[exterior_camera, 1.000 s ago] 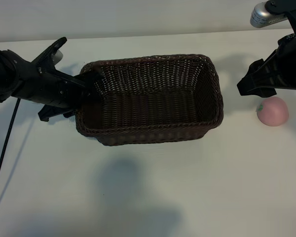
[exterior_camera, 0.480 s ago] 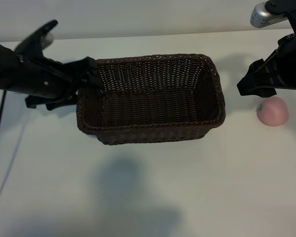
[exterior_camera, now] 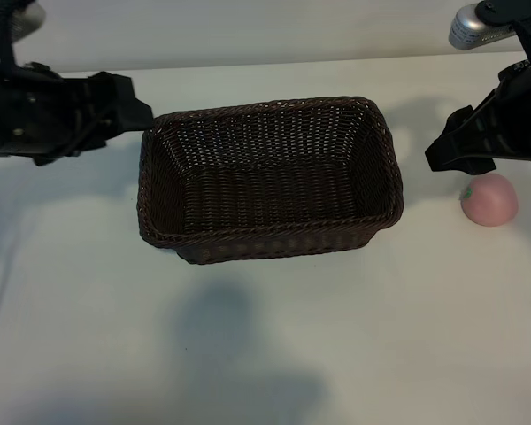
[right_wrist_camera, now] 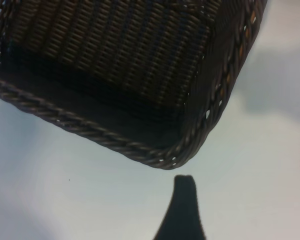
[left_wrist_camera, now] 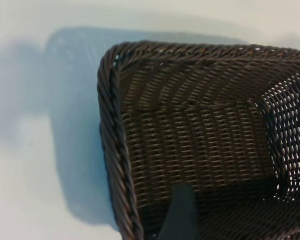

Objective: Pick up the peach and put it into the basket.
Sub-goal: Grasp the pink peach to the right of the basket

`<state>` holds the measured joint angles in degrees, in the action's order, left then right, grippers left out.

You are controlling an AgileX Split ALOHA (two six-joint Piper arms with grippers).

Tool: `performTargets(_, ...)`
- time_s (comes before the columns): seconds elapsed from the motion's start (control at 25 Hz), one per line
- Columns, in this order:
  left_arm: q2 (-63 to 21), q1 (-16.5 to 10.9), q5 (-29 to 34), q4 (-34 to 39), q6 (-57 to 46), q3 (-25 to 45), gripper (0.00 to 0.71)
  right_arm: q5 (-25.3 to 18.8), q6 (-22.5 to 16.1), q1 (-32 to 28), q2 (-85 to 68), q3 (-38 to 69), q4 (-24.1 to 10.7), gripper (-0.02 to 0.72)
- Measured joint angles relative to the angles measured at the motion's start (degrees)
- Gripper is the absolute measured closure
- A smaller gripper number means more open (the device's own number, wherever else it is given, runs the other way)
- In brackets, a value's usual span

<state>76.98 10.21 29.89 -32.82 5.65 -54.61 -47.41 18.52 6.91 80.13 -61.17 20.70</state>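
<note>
Peach (exterior_camera: 489,199) on table, right of basket (exterior_camera: 270,177), not in it. R gripper (exterior_camera: 450,155) spread, empty, just above-left of peach: lower, centre, then clench. L gripper (exterior_camera: 128,111) released, at basket's left rim.

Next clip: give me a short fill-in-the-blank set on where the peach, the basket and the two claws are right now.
1. The peach lies on the table, ______ the basket.
2. The basket holds ______.
3. The claw nearest the peach is the ______ claw.
4. The left claw is beside the basket's ______ end in the exterior view.

Missing words: outside; nothing; right; left
</note>
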Motion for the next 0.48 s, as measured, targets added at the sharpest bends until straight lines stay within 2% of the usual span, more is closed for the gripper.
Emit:
performTargets(0.28,-10.9,-4.3,3.5,12.4,3.9,0.0,0.101,0.0,0.0,0.0,0.0,0.0,0.0,0.116)
performTargets(0.4,-16.1,-9.2,6.2,15.4,4.3,-0.1,0.105,-0.1,0.0,0.0,0.0,0.0,0.0,0.116)
performTargets(0.48,-18.9,-13.9,8.4,16.5,4.9,-0.3,0.109,-0.2,0.0,0.0,0.0,0.0,0.0,0.116)
